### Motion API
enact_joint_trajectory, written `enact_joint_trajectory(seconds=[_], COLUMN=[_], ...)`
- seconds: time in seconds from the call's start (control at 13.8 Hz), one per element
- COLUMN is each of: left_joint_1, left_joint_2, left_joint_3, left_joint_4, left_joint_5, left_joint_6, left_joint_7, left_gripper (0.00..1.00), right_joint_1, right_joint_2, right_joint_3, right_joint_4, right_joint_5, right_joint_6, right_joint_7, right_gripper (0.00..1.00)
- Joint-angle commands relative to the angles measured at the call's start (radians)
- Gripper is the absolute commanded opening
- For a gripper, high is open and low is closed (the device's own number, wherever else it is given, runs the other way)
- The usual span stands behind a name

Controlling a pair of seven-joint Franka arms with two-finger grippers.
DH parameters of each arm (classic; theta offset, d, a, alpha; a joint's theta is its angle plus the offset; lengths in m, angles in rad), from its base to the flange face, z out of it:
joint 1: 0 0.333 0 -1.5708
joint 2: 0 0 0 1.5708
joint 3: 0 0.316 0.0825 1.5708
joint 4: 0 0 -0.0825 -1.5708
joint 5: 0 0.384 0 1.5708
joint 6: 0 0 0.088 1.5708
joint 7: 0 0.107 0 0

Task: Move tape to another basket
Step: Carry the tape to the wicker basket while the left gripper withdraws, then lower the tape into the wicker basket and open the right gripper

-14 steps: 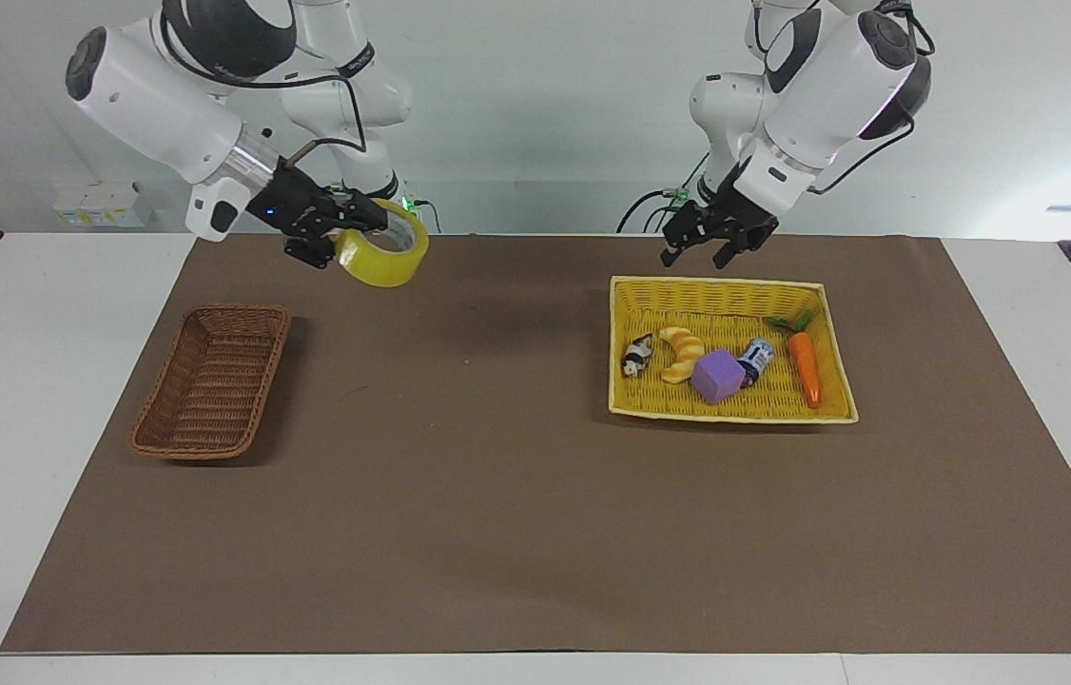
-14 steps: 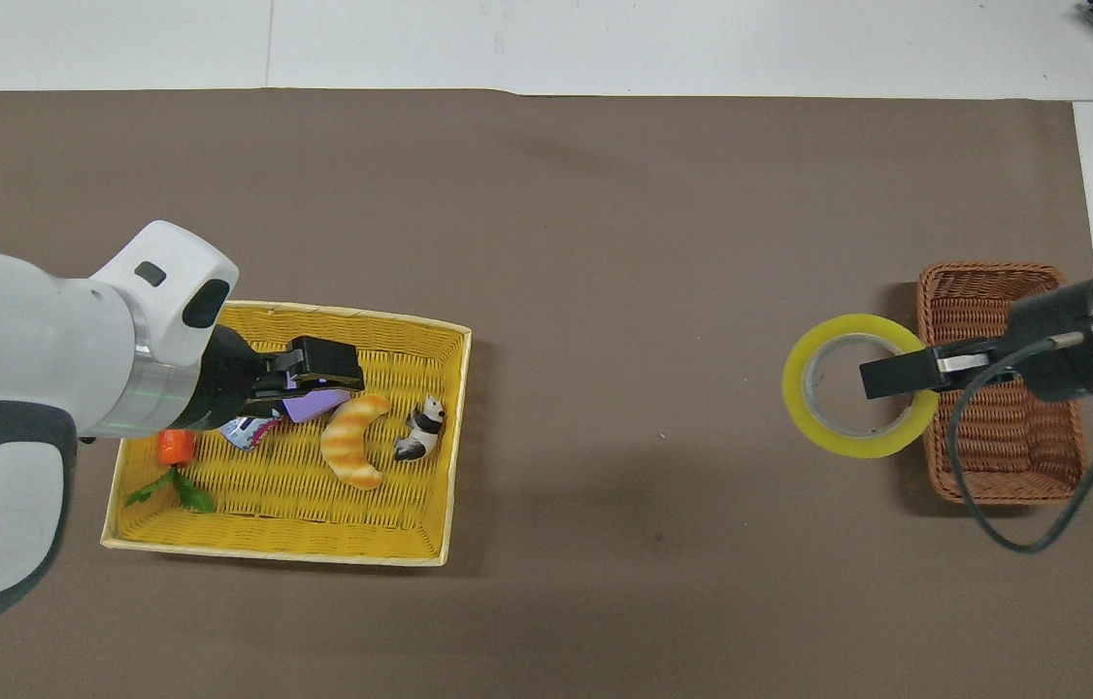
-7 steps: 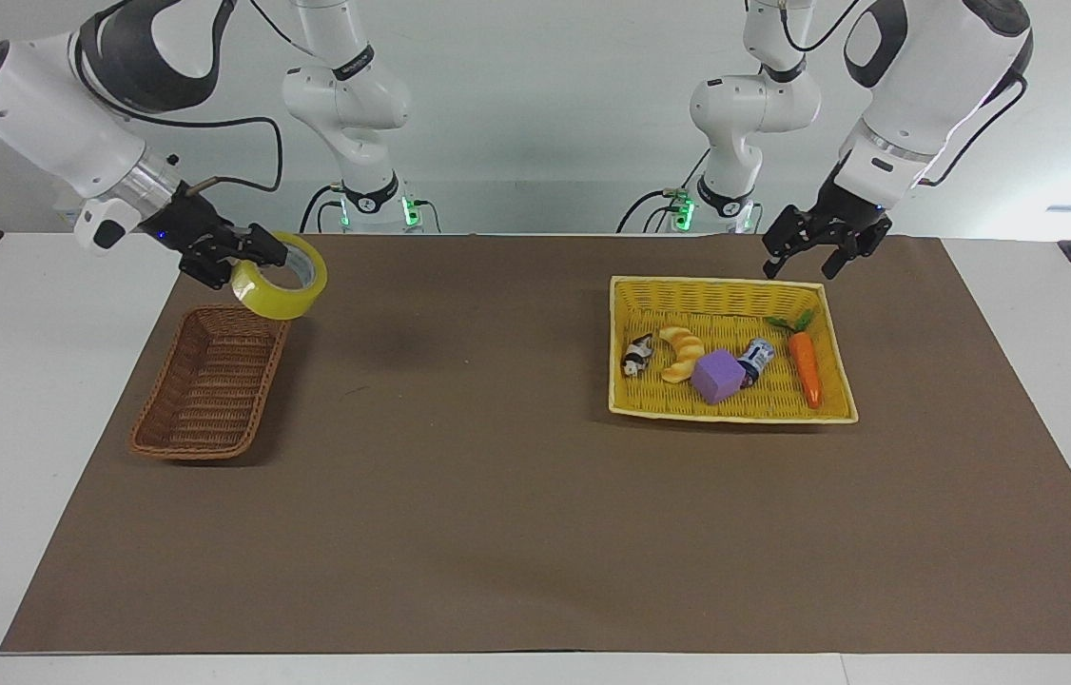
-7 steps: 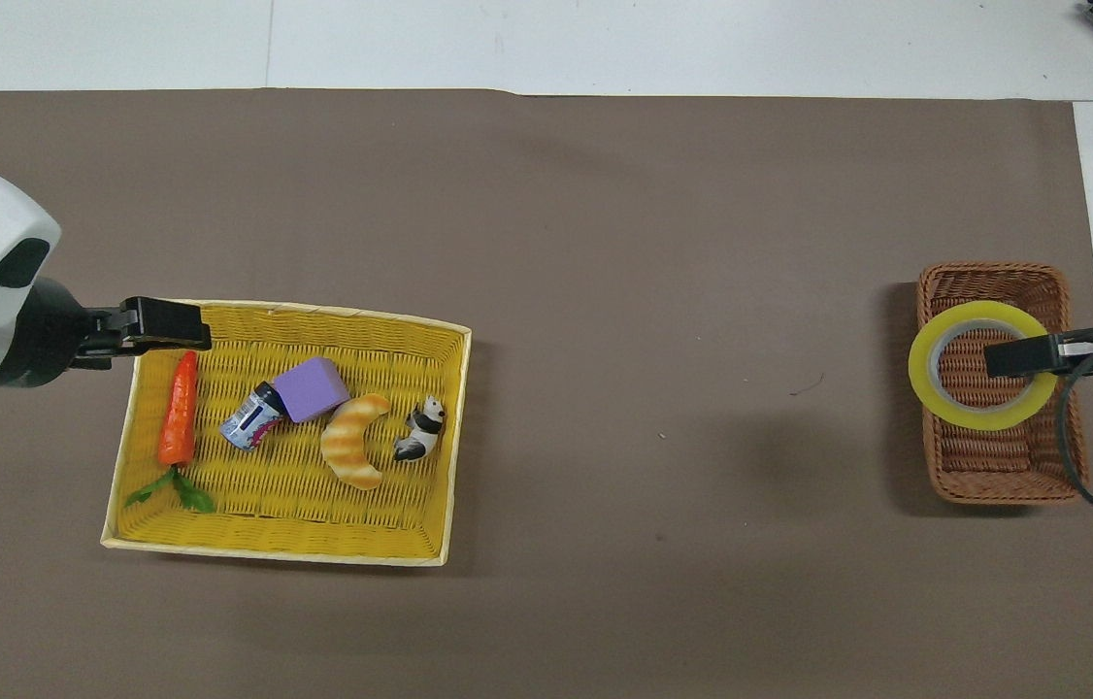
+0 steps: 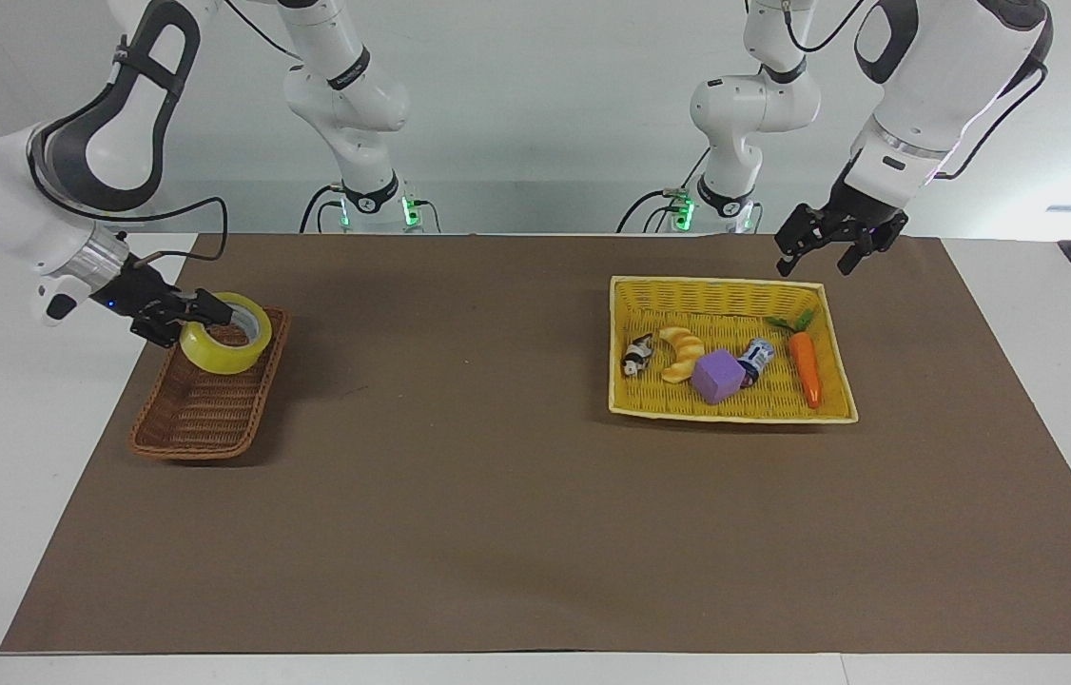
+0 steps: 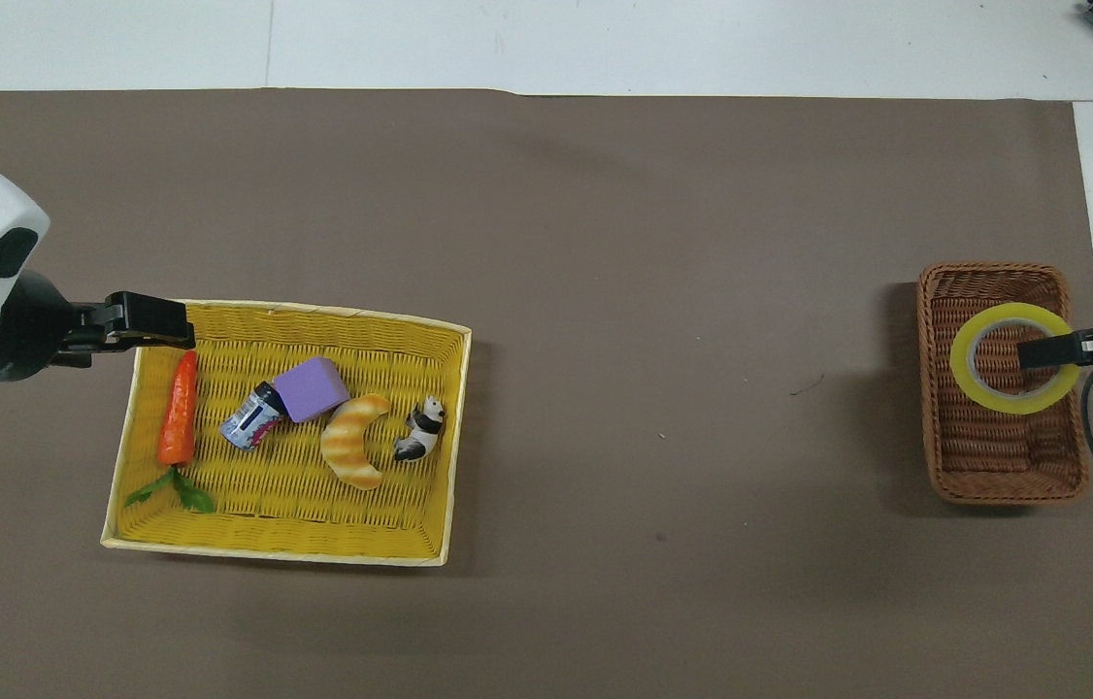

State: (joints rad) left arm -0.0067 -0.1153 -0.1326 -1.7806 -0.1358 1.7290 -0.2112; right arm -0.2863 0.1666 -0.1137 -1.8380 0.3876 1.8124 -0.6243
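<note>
The yellow tape roll hangs flat in my right gripper, which is shut on the roll's wall. The roll is low over the dark brown wicker basket, at the end of it nearer to the robots, still above the rim. In the overhead view the tape lies within the basket's outline, with the right gripper on its rim. My left gripper is open and empty, up in the air over the corner of the yellow tray basket farthest from its own base.
The yellow tray basket holds a carrot, a purple cube, a small can, a croissant and a panda figure. A brown mat covers the table between the two baskets.
My right gripper carried the tape from over the mat toward the right arm's end, then lowered it over the brown basket. My left gripper drew away from over the yellow basket's middle to its corner.
</note>
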Motion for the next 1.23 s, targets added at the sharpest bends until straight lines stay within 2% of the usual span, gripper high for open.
enact_joint_trajectory(seconds=[0.0,0.36,0.72,0.8,0.94,1.01,1.16], left_joint_1=[0.017,0.001,-0.007,-0.018,-0.032,-0.033,-0.032], left_joint_2=[0.013,-0.004,0.023,0.025,0.023,0.023,0.022], left_joint_3=[0.031,0.125,0.139,0.142,0.156,0.156,0.157], left_joint_4=[0.046,0.052,0.145,0.15,0.147,0.141,0.136], left_joint_5=[0.028,0.07,0.104,0.108,0.107,0.107,0.108], left_joint_6=[-0.049,-0.081,-0.21,-0.213,-0.2,-0.192,-0.187], left_joint_7=[0.08,0.19,0.233,0.245,0.275,0.308,0.308], left_gripper=[1.0,1.0,1.0,1.0,1.0,1.0,1.0], right_joint_1=[-0.039,-0.063,-0.062,-0.062,-0.062,-0.062,-0.068], right_joint_2=[0.071,0.145,0.182,0.182,0.183,0.183,0.183], right_joint_3=[0.002,0.002,0.0,0.0,0.0,0.0,0.0], right_joint_4=[0.037,0.023,0.014,0.014,0.014,0.016,0.031], right_joint_5=[0.007,0.004,-0.012,-0.013,-0.012,-0.012,-0.001], right_joint_6=[0.03,0.034,0.065,0.068,0.071,0.071,0.056], right_joint_7=[-0.078,-0.1,-0.107,-0.11,-0.1,-0.098,-0.101], right_gripper=[0.0,0.0,0.0,0.07,0.87,1.0,1.0])
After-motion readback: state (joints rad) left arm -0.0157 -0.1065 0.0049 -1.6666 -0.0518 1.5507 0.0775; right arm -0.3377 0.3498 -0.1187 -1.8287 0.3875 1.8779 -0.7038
